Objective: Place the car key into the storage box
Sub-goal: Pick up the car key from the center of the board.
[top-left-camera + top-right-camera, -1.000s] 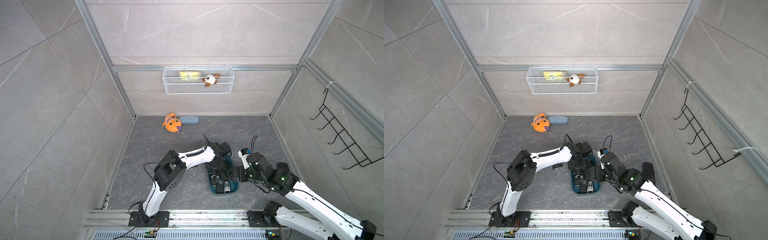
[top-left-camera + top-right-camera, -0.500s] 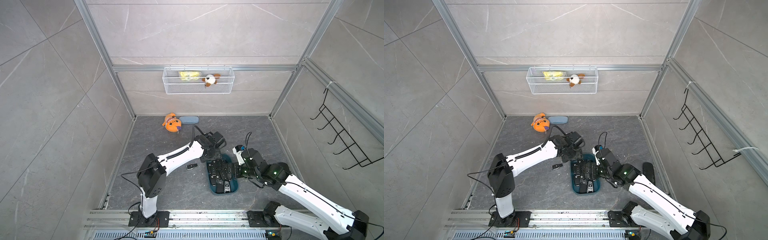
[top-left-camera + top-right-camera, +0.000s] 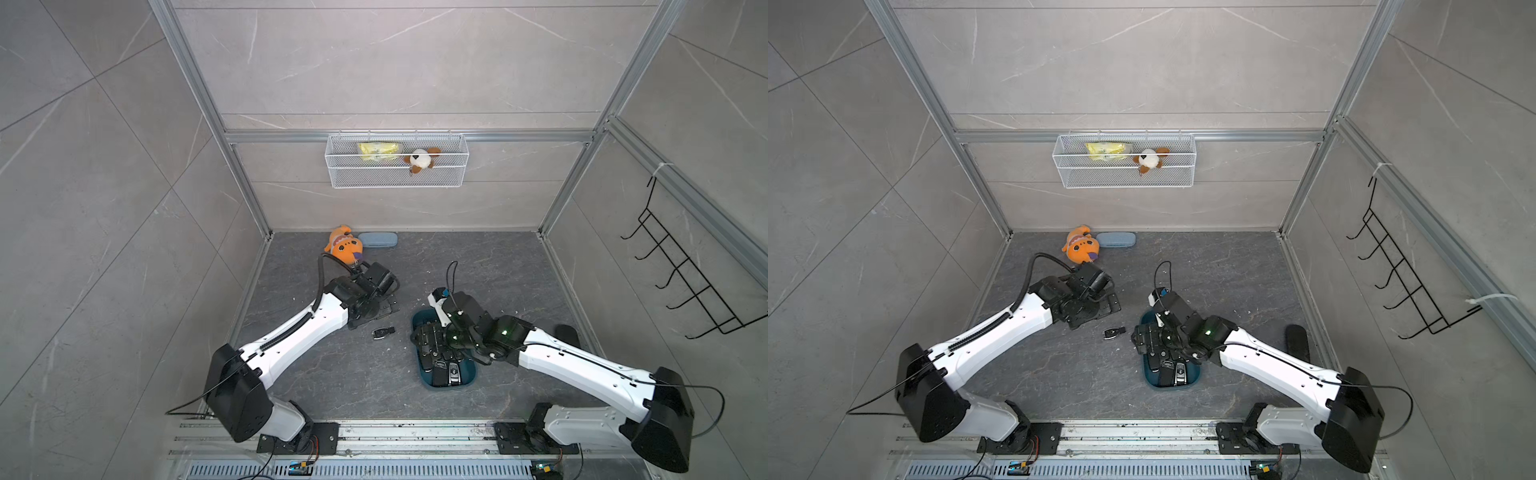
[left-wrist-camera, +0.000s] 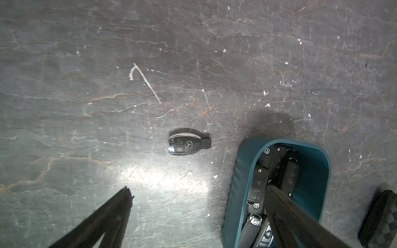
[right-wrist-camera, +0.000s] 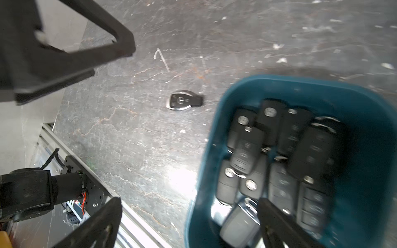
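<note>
Finding: the black car key fob with the chrome rim (image 4: pixel 189 144) lies flat on the dark grey slate floor (image 4: pixel 107 64). It is outside the dark teal plastic storage box (image 4: pixel 235 184) and just beside that box's left wall. The placing step is not yet done.

My left gripper (image 4: pixel 198 191) hangs above the floor with its jaws spread wide and nothing between them. My right gripper (image 5: pixel 189 204) is equally wide and empty. It hovers across the box's wall, one fingertip over the bin and one over the floor.

Risks noted:
- The fob is thin and smooth-edged on a hard surface. A descent that is slightly off-centre could make a finger push it away rather than close on it.
- The fob sits close to the box. A finger landing on that side could strike the wall and shift or tip the bin.
- The box is already crowded with black key fobs (image 5: pixel 247 150). A key released onto the pile could slide over the low wall.
- My right arm occupies the space above the bin. If I carry the key over with my left, the two arms could collide.
</note>
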